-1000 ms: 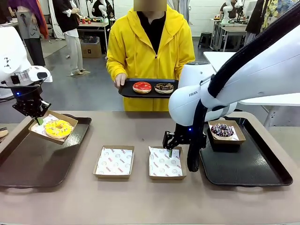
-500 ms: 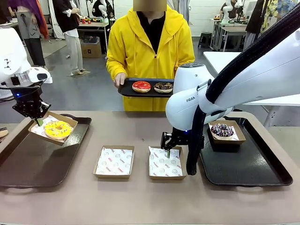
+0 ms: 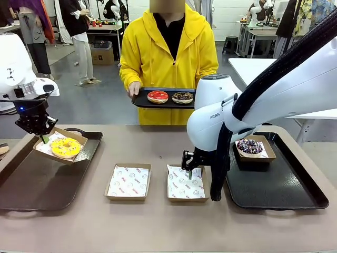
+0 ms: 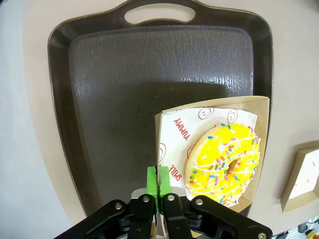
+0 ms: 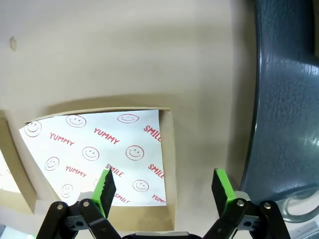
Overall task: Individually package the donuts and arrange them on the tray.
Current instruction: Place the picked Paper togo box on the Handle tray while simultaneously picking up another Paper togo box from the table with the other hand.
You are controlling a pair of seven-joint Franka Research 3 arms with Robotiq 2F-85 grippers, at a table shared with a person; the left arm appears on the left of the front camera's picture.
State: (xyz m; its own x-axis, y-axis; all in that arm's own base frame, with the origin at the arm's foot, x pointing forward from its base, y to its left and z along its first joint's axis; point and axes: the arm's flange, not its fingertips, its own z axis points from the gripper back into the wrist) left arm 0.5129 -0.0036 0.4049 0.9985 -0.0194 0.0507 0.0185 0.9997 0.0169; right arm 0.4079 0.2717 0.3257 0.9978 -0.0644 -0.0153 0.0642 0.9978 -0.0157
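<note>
As left gripper (image 4: 158, 186) pinches the box (image 4: 209, 103) with yellow donut (image 4: 209, 167), right gripper (image 5: 163, 183) gapes, seemingly over a lined box (image 5: 89, 142).

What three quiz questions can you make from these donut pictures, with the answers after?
1. True or false: the left gripper is shut on the edge of the box with the yellow donut.
2. How many donuts lie on the tray that the person holds? A) one B) two C) three
3. What lies under the open right gripper?
Key: 1 true; 2 B, a red donut and a chocolate donut; 3 an empty paper-lined box, its side wall between the fingers.
</note>
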